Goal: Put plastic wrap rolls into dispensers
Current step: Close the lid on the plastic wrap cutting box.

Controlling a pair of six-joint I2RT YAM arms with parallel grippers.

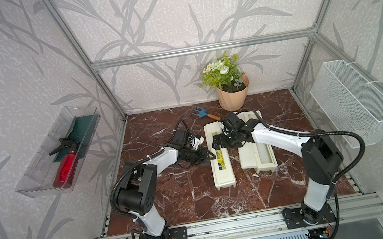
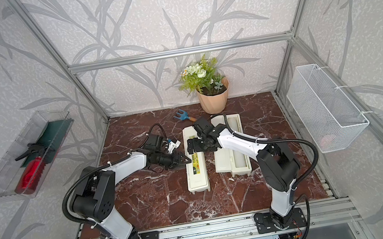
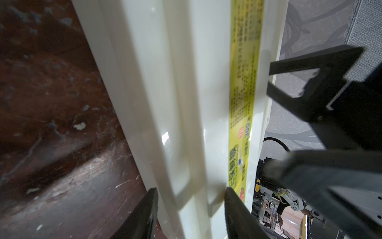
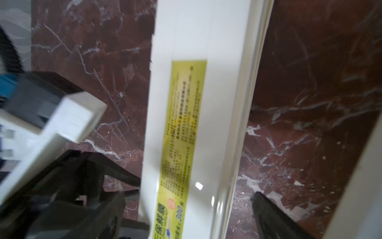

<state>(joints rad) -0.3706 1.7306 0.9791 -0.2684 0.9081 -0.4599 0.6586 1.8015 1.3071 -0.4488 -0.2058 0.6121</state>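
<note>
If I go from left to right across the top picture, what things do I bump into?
Red spray bottle → closed dispenser → open dispenser → white wire basket.

bright top views, blurred wrist views

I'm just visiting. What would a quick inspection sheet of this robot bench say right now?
Surface: brown marble table, a few white crumbs.
Job's things: closed box; open box with a roll inside.
Clutter: blue rake, flower pot.
Grippers: left gripper clamps the closed box's edge; right gripper open over it.
Cables: black hoses along both arms.
Surroundings: wall tray with red bottle; wire basket.
</note>
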